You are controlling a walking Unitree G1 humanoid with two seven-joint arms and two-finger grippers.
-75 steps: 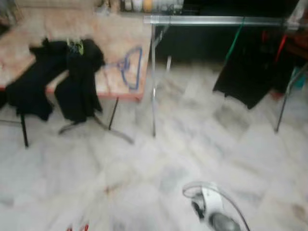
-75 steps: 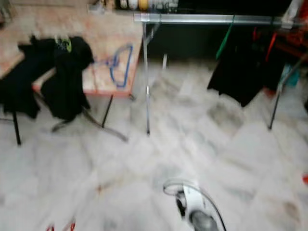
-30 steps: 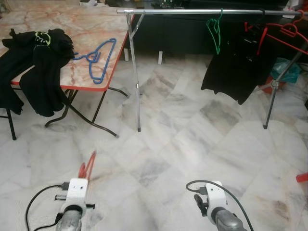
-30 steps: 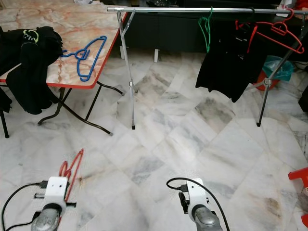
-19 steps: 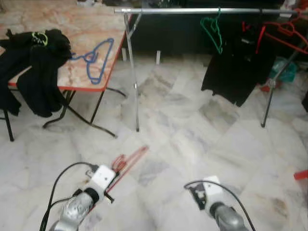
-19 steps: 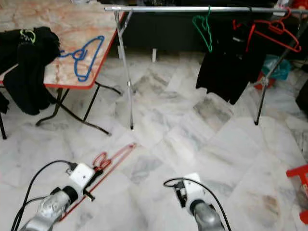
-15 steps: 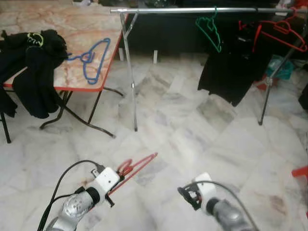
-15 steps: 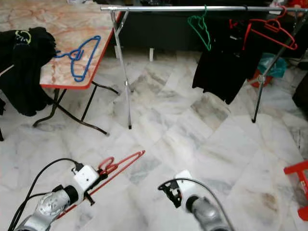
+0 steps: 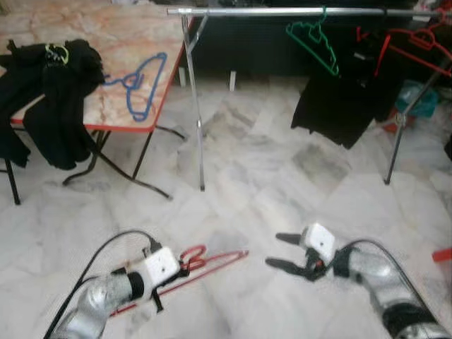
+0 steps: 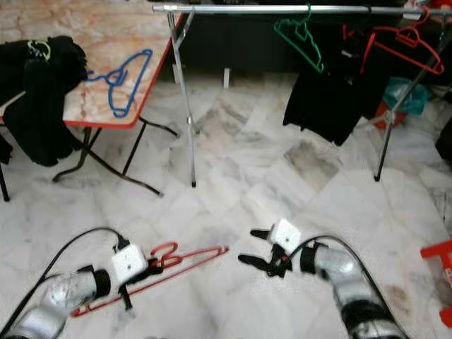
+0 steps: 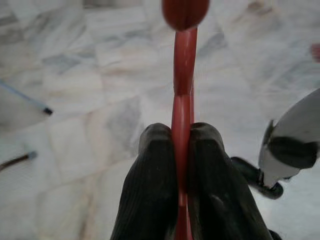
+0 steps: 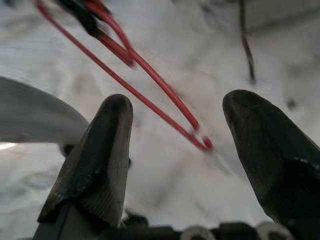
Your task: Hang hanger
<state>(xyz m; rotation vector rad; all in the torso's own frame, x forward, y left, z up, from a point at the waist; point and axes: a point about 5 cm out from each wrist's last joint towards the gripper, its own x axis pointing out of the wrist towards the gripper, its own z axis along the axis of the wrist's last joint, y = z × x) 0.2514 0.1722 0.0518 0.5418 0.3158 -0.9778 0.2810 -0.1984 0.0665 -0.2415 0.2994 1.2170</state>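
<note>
Currently your left gripper (image 11: pixel 182 150) is clenched on the red hanger (image 9: pixel 212 260), holding it at about table height over the marble floor (image 9: pixel 240 176), roughly upright. Your right gripper (image 9: pixel 280 251) has its fingers spread wide, pointing at the hanger's far tip, near but not touching. Ahead stands the clothes rail (image 9: pixel 282 11) with a green hanger (image 9: pixel 312 44); a blue hanger (image 9: pixel 138 85) lies on the table (image 9: pixel 106 42).

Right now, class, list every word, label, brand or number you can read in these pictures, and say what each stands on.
None can be read.
The black garment on the table bears a yellow-green mark at its collar, too small and blurred to read.
The red hanger in the left end effector carries no lettering.
</note>
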